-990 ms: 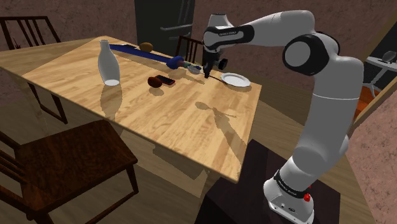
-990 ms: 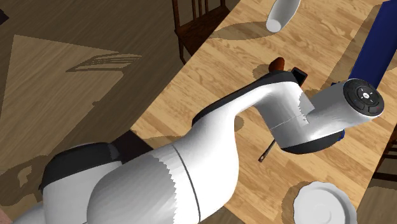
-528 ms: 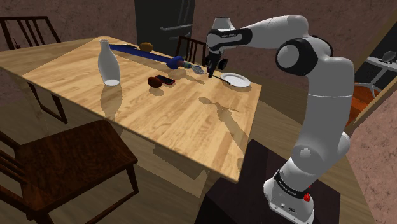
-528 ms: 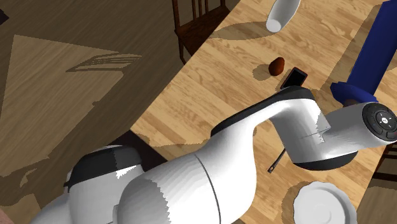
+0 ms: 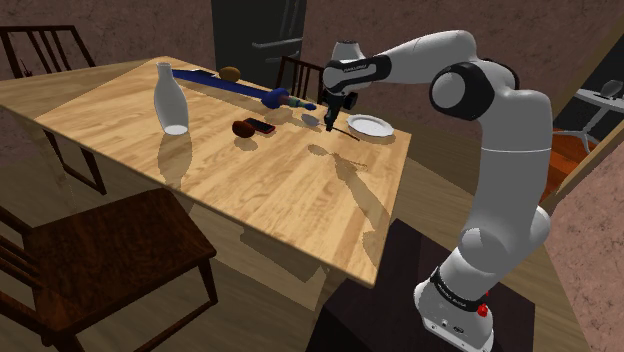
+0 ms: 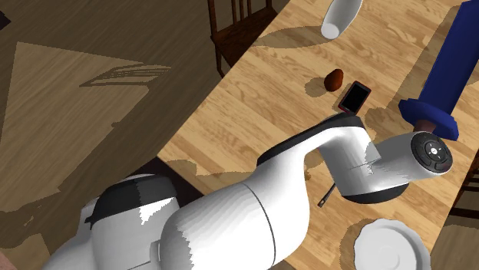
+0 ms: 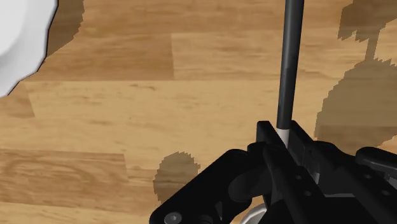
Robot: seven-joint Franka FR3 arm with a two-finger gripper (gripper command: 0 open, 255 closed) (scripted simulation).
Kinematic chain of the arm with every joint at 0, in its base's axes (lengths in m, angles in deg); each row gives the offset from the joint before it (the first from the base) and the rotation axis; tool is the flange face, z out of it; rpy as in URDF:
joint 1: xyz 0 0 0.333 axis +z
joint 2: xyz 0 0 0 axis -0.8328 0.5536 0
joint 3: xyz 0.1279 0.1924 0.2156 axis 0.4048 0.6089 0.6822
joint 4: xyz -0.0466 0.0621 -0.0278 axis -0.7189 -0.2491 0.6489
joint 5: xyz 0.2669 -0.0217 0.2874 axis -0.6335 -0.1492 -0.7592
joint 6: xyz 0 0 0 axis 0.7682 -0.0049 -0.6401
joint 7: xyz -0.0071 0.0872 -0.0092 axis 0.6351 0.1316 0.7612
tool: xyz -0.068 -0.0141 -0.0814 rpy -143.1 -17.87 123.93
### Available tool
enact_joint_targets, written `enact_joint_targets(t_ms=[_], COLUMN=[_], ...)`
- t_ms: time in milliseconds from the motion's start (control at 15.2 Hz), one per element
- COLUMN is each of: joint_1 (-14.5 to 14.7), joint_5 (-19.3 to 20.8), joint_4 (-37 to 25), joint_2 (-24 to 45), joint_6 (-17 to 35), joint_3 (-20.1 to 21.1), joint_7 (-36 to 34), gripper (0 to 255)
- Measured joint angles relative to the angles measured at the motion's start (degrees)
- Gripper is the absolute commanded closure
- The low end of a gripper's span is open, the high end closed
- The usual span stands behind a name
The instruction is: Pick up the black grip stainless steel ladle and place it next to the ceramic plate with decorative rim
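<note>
My gripper [image 5: 328,112] is shut on the ladle [image 5: 312,118], holding it a little above the wooden table [image 5: 250,190], just to the shoulder view's left of the white plate [image 5: 370,126]. The ladle's thin black handle [image 7: 289,63] sticks out straight past the fingertips [image 7: 270,137] in the wrist view, over bare wood, with the plate's scalloped rim [image 7: 19,38] off to one side. In the second exterior view the handle's tip [image 6: 328,195] pokes out from under the arm, close to the plate [image 6: 388,245]. The grey bowl end sits behind the hand.
A white bottle [image 5: 170,98], a long blue object [image 5: 230,86], a brown egg-shaped thing [image 5: 242,128] and a small dark flat item [image 5: 262,125] lie farther along the table. Dark wooden chairs [image 5: 110,250] stand around it. The table's edge runs just beyond the plate.
The hand has carried the ladle a short way toward the plate and somewhat lower; its shadow on the table has drawn closer to it. The grip stayed shut.
</note>
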Motion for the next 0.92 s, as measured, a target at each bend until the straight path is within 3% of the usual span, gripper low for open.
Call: enact_joint_targets(t_ms=[528, 924], joint_1=[0.04, 0.01], joint_5=[0.18, 0.19], joint_4=[2.49, 2.76], joint_2=[2.14, 2.20], joint_6=[4.60, 4.97], joint_3=[-0.05, -0.06], joint_7=[-0.44, -0.43], gripper=[255, 255])
